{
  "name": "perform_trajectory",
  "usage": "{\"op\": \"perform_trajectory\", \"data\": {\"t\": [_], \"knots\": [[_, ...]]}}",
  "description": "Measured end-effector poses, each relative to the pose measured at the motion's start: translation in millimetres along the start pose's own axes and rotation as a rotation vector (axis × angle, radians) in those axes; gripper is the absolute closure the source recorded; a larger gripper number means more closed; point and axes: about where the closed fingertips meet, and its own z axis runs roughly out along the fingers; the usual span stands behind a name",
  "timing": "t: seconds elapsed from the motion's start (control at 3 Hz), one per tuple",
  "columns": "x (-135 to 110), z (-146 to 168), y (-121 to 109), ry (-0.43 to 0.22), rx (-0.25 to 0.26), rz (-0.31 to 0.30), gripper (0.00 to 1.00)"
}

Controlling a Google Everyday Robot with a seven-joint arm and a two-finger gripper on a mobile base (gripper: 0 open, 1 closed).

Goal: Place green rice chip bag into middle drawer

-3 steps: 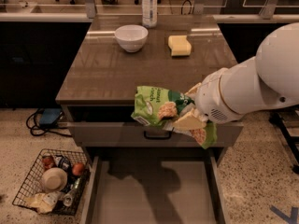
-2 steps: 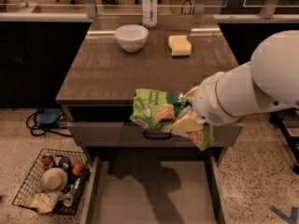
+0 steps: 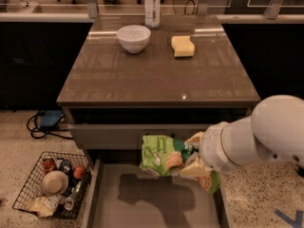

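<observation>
Bag: the bag, green and crumpled, is held in the air above the open drawer, toward its right side and clear of its floor.
Gripper: the gripper is seen at the end of the white arm, which reaches in from the right, below the desk edge.
Jaws: clamped on the bag's right side and largely in view.
Drawer: pulled out, with a shadow cast on its pale floor.
Upper drawer: its grey front is seen just behind the bag.
Desk: a bowl, a sponge and a bottle are set at the back.
Floor: a wire basket of items is placed left of the drawer.
</observation>
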Motion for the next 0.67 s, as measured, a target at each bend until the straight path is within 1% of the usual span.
{"op": "perform_trajectory", "data": {"t": [0.33, 0.67], "knots": [[41, 31, 36, 0.034, -0.077, 0.025, 1.00], [70, 82, 58, 0.057, -0.118, 0.103, 1.00]]}}
